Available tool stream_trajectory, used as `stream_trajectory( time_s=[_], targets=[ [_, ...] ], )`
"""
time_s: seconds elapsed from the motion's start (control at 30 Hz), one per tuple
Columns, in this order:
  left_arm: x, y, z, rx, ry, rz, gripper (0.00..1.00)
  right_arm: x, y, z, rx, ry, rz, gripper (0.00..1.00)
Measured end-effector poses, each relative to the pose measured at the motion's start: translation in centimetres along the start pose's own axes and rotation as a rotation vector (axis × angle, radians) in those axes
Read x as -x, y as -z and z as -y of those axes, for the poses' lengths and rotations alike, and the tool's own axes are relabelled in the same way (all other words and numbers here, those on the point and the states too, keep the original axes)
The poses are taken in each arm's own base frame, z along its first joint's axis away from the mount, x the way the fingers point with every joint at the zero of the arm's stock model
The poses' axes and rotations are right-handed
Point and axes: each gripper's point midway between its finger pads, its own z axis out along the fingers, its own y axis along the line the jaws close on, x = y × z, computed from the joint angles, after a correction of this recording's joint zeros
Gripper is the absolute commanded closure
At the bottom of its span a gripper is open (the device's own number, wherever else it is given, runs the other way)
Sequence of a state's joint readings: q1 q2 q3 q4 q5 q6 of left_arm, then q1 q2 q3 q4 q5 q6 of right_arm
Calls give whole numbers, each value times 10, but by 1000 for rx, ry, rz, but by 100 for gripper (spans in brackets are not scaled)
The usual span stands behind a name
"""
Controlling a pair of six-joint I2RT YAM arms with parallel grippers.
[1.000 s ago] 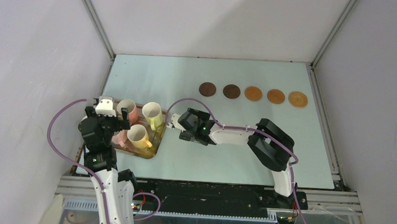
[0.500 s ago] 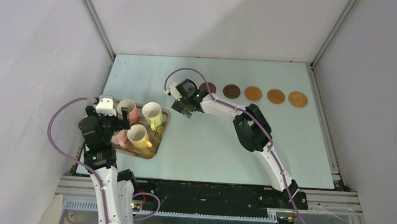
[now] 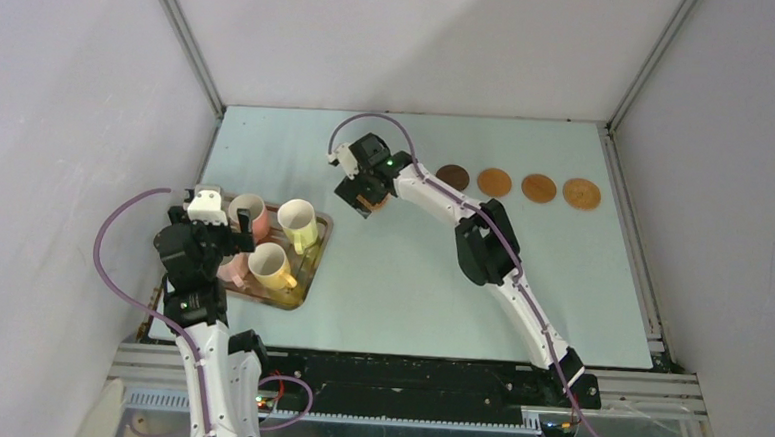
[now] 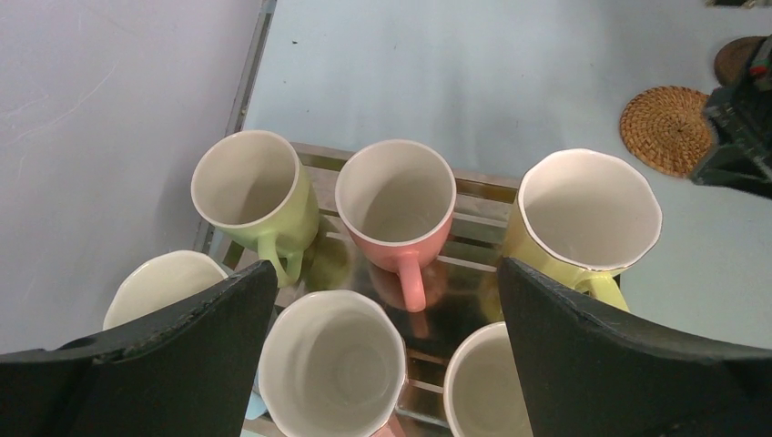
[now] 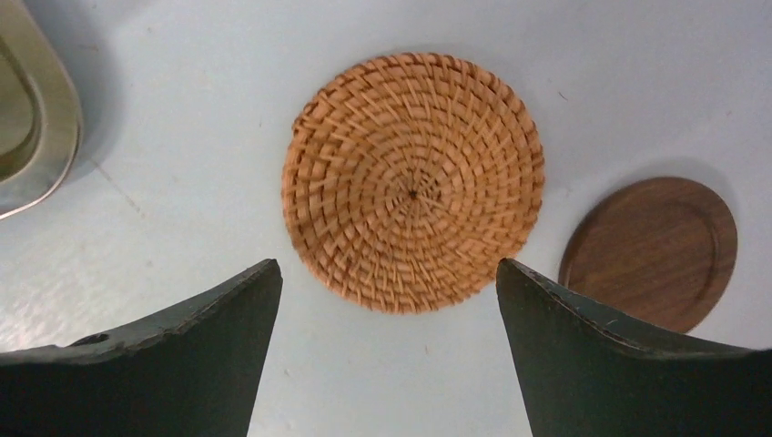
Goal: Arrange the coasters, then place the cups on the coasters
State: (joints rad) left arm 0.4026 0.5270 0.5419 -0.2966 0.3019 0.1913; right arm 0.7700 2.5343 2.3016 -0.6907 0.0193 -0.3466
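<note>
My right gripper [image 5: 390, 269] is open and hangs just above a woven tan coaster [image 5: 412, 182], which lies flat on the table and is not held. A dark brown coaster [image 5: 648, 253] lies beside it. From above, the right gripper [image 3: 365, 195] covers the left end of the coaster row. Beyond it lie a dark brown coaster [image 3: 453, 177], two orange-brown ones [image 3: 495, 182] [image 3: 538, 188] and a woven one [image 3: 581, 194]. My left gripper [image 4: 387, 273] is open above the cups: light green [image 4: 255, 187], salmon pink [image 4: 396, 196], yellow [image 4: 587, 214] and others, all upright.
The cups stand close together on a shiny metal tray [image 3: 305, 284] at the table's left side, near the left wall. A corner of that tray [image 5: 36, 118] shows in the right wrist view. The enclosure walls ring the table.
My right arm has swung from beside the tray out to the left end of the coaster row, hiding the leftmost dark coaster from above. The left arm has not moved.
</note>
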Motion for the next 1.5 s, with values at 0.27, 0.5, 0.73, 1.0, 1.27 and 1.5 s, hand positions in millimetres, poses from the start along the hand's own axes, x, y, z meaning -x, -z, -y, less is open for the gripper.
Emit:
stream_trajectory(
  time_s=[0.27, 0.5, 0.73, 1.0, 1.27, 1.5],
  targets=[
    [0, 0, 0, 2, 1, -1, 2, 15, 56, 29, -27, -48, 61, 6],
    [0, 0, -1, 8, 0, 0, 2, 14, 43, 43, -102, -29, 54, 6],
    [0, 0, -2, 10, 0, 0, 2, -9, 7, 25, -127, 58, -35, 4],
    [-3, -2, -2, 8, 5, -15, 2, 7, -8, 24, -205, 152, -4, 3],
    [-7, -4, -2, 6, 10, -32, 2, 35, -23, 42, -343, 212, 80, 3],
    [-11, -7, -2, 2, 15, -49, 2, 41, -25, 45, -336, 206, 100, 3]
  ],
)
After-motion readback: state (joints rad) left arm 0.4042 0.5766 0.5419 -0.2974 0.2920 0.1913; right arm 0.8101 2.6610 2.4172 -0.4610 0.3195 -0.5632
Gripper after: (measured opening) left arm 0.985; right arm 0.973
